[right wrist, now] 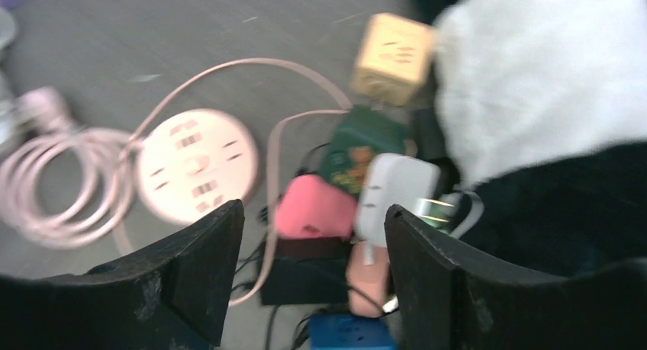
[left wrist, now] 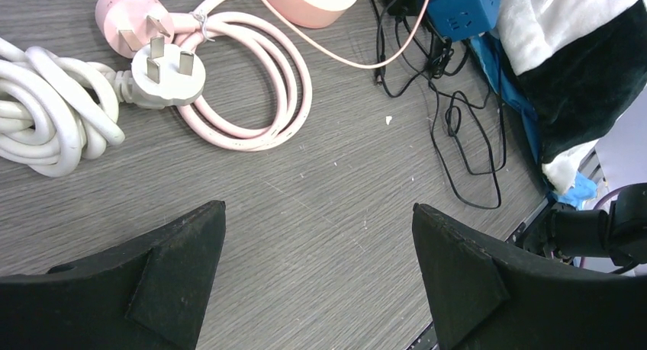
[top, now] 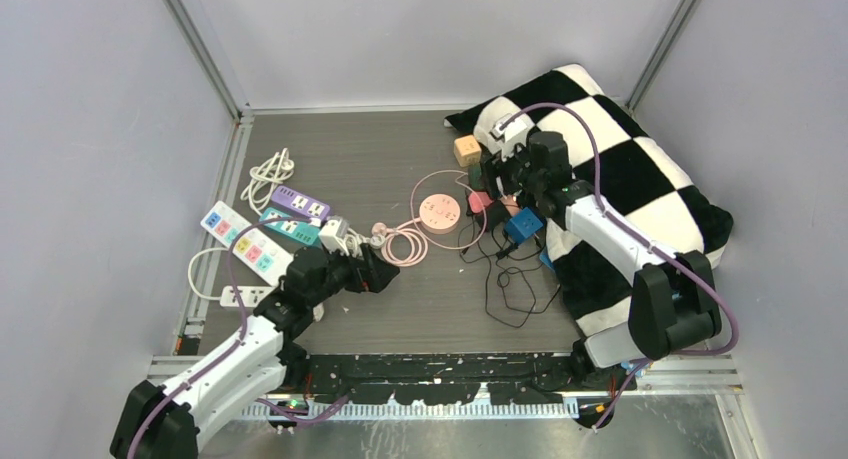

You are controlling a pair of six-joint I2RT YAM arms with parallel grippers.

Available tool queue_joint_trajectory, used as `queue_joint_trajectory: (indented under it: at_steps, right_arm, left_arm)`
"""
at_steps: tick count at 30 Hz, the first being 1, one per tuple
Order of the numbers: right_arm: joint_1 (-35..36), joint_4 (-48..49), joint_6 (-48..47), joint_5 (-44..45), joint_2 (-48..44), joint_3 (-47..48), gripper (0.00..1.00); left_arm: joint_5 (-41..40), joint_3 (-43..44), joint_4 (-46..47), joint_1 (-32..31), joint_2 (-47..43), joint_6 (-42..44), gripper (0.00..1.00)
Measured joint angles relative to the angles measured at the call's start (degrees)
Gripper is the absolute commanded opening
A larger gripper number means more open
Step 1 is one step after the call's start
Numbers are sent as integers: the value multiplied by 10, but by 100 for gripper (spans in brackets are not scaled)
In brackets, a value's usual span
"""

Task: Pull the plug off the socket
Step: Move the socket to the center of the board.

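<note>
A cluster of plugs and sockets lies by the pillow: a pink adapter (right wrist: 313, 205), a white plug (right wrist: 397, 188) with bare metal prongs pointing right, a green block (right wrist: 355, 155), a yellow cube socket (right wrist: 393, 56) and a blue cube socket (right wrist: 347, 335). My right gripper (right wrist: 313, 228) is open just above the pink adapter and white plug, holding nothing; this view is blurred. It also shows in the top view (top: 497, 184). My left gripper (left wrist: 317, 236) is open and empty over bare table, near a loose white plug (left wrist: 164, 75) and a pink plug (left wrist: 126, 18).
A round pink socket (top: 440, 212) with a coiled pink cable (top: 400, 244) sits mid-table. Several power strips (top: 260, 234) lie at the left. Thin black cables (top: 515, 289) trail in front of the checkered pillow (top: 640, 189) at the right.
</note>
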Motion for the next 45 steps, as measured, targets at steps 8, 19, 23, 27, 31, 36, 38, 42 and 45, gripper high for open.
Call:
queue_joint_trajectory:
  at_steps: [8, 19, 23, 27, 31, 36, 38, 42, 45]
  right_arm:
    - [-14, -159, -61, -282, 18, 59, 71]
    - [10, -258, -73, -408, 107, 93, 69]
    - [14, -274, -69, -406, 108, 109, 69]
    - [13, -285, -68, -401, 108, 125, 69]
    - [9, -290, -69, -400, 108, 127, 69]
    - [5, -294, -68, -399, 108, 127, 68]
    - [2, -296, -68, -399, 108, 128, 68]
    - [-7, -299, -65, -399, 108, 128, 68]
    - [-14, -299, -63, -400, 108, 128, 68]
  left_arm:
    - [9, 7, 19, 0, 70, 5, 92]
    - [17, 109, 32, 0, 198, 80, 87]
    - [21, 158, 28, 0, 243, 140, 82]
    - [2, 270, -56, 0, 323, 221, 75]
    - [-22, 373, -125, 0, 398, 298, 65]
    - [-20, 418, -169, 0, 466, 368, 52]
    - [-13, 440, -193, 0, 500, 393, 50]
    - [3, 500, -231, 0, 566, 440, 47]
    - [9, 530, -243, 0, 602, 473, 48]
